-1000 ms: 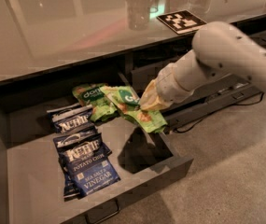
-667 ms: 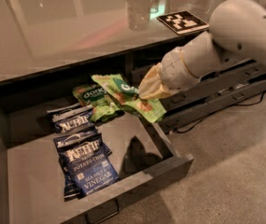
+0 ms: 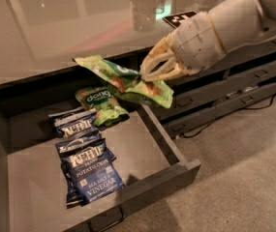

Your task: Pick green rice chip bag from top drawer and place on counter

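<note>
My gripper (image 3: 149,74) is shut on the green rice chip bag (image 3: 109,70) and holds it in the air, tilted, above the back right corner of the open top drawer (image 3: 169,151), level with the counter's dark front edge. The bag is light green with chip pictures on it. The glossy counter (image 3: 55,28) runs along the back, with the black-and-white marker tag (image 3: 181,17) just behind my arm.
A second green "dang" bag (image 3: 99,104) with brownish top corners lies at the drawer's back. Dark blue Kettle bags (image 3: 91,170) lie along its left middle. Narrower closed drawers (image 3: 234,86) stand at the right. A clear cup (image 3: 145,11) stands on the counter.
My gripper has lifted the green bag up out of the drawer and toward the back, from just above the drawer floor to the level of the counter edge.
</note>
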You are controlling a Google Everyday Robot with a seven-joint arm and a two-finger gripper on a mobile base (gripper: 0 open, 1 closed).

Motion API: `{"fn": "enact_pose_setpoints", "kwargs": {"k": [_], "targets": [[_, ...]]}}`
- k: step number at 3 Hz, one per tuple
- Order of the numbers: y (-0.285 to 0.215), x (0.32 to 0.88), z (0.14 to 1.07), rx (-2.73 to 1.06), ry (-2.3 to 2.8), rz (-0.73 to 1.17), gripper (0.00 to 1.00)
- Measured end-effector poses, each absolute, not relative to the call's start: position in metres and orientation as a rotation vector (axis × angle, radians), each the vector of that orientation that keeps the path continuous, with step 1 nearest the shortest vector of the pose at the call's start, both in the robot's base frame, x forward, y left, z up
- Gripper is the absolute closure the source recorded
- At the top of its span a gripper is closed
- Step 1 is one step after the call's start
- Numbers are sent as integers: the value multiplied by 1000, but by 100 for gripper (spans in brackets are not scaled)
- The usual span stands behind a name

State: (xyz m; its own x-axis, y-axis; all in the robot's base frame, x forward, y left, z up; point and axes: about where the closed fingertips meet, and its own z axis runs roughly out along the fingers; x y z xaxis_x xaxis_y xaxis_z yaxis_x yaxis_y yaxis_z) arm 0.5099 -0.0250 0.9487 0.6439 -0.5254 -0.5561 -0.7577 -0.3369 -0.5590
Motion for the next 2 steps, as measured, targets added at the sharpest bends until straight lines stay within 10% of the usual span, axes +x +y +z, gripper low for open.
{"fn": "enact_pose_setpoints", "kwargs": {"k": [2], "targets": [[-21,496,979,-1996,813,370,100]]}}
